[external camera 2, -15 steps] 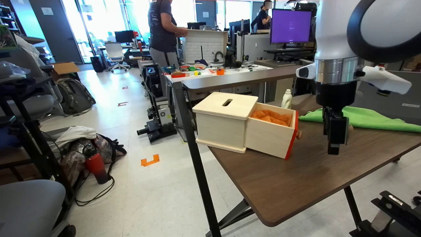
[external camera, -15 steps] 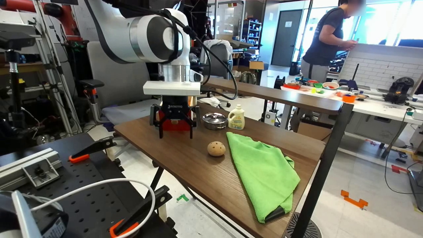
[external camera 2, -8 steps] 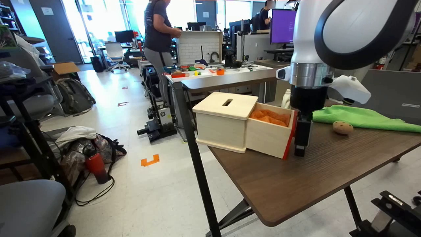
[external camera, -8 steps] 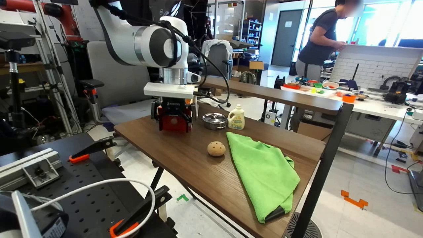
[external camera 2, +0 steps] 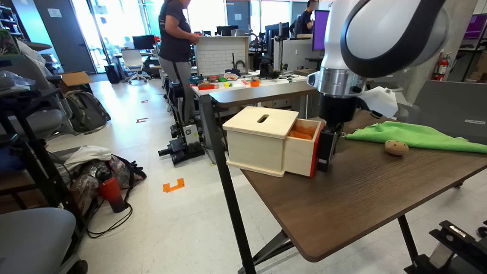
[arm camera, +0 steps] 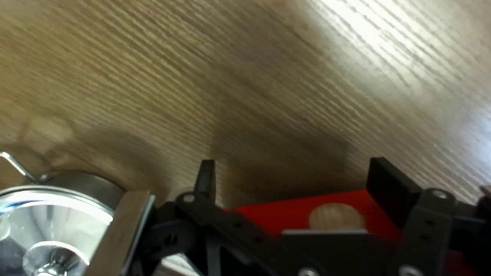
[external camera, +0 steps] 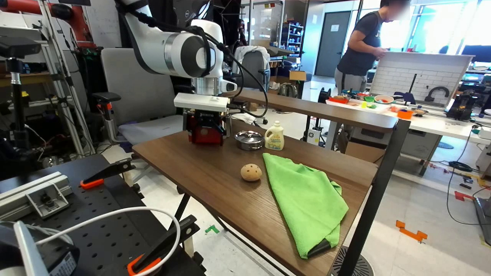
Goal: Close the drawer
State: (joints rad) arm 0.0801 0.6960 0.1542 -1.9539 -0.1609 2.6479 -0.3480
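The light tan wooden drawer unit (external camera 2: 255, 148) stands at the table's end in an exterior view. Its drawer (external camera 2: 298, 156) is part way out, with its red front panel (external camera 2: 316, 152) facing my gripper (external camera 2: 323, 167). The gripper (external camera: 205, 142) is in front of the red panel (external camera: 205, 136) and appears to press on it. In the wrist view my gripper (arm camera: 293, 163) is open, its fingers (arm camera: 391, 188) wide apart. The round wooden knob (arm camera: 337, 216) lies between them, not clamped. The lower part of the red front is visible there; the rest is hidden behind the gripper.
An orange cloth (external camera 2: 302, 131) lies in the drawer. A metal pot (external camera: 249, 140) stands close beside the gripper, also in the wrist view (arm camera: 53, 230). A cream bottle (external camera: 274, 136), a potato-like object (external camera: 251, 172) and a green cloth (external camera: 307, 199) are on the table.
My gripper has moved from apart from the drawer up to its red front and on toward the unit. The drawer has slid partly inward, with less showing. The background person moved a panel.
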